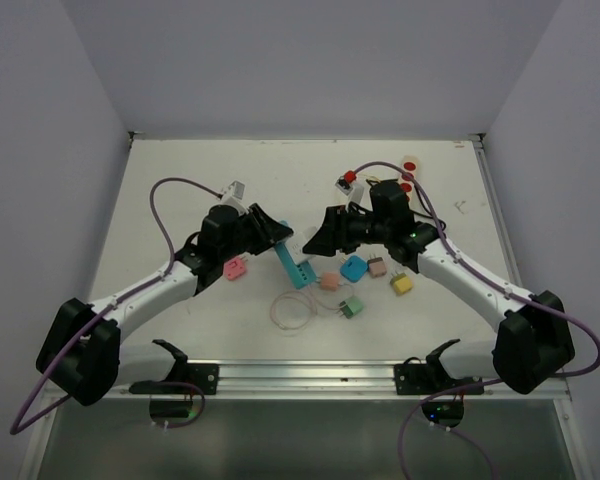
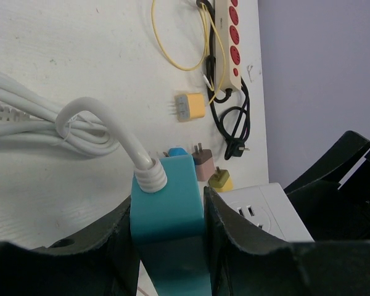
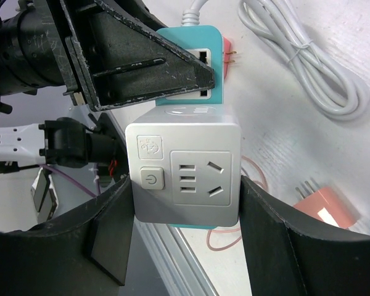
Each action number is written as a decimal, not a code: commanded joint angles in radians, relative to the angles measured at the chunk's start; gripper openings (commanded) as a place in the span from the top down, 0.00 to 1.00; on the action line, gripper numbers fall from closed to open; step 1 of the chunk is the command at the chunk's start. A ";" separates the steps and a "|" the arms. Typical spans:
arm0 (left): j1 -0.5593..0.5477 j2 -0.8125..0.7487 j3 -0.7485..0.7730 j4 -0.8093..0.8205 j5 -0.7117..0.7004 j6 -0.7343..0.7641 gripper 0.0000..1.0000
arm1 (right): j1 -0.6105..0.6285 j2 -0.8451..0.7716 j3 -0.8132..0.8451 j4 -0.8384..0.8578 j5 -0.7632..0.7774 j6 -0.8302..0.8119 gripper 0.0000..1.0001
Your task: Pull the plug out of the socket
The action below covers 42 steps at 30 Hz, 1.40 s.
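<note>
A teal power strip [image 1: 292, 264] with a white cable [image 2: 105, 126] is held above the table, and my left gripper [image 2: 168, 200] is shut on its cable end. It also shows in the top view [image 1: 273, 238]. A white cube plug [image 3: 184, 169] with its own sockets and a power button sits against the teal strip [image 3: 191, 61]. My right gripper [image 3: 186, 185] is shut on the cube's two sides and faces the left one in the top view [image 1: 317, 238]. The cube [image 2: 265, 209] shows just right of the left finger. The plug's prongs are hidden.
Small plug adapters lie on the table below the grippers: pink [image 1: 236, 268], peach [image 1: 329, 281], blue [image 1: 353, 268], yellow [image 1: 402, 284], green [image 1: 351, 307]. A thin wire loop [image 1: 292, 310] lies nearby. A red-buttoned power strip [image 1: 408, 172] lies at the back right. A coiled white cable [image 3: 308, 61] lies well to the left of it.
</note>
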 commanded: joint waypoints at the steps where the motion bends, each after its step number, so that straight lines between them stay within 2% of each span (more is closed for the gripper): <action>1: 0.097 0.014 -0.017 -0.182 -0.269 0.180 1.00 | -0.083 -0.083 0.056 -0.150 0.124 -0.014 1.00; 7: 0.085 -0.024 0.022 -0.194 -0.178 0.116 1.00 | -0.083 -0.061 -0.017 -0.071 0.094 -0.006 1.00; 9: 0.082 -0.038 0.039 -0.223 -0.163 0.093 1.00 | -0.084 -0.056 -0.043 -0.047 0.069 0.004 0.92; 13: 0.076 -0.053 0.078 -0.251 -0.140 0.064 1.00 | -0.084 -0.043 -0.071 0.028 0.032 0.027 0.66; 19: 0.073 -0.067 0.089 -0.237 -0.097 0.031 1.00 | -0.080 -0.018 -0.083 0.078 0.002 0.050 0.47; 27: 0.060 -0.078 0.085 -0.228 -0.112 0.022 1.00 | -0.051 0.003 -0.090 0.101 0.006 0.067 0.21; 42: 0.051 -0.075 0.079 -0.237 -0.117 0.027 1.00 | 0.049 0.065 -0.044 0.126 0.078 0.061 0.02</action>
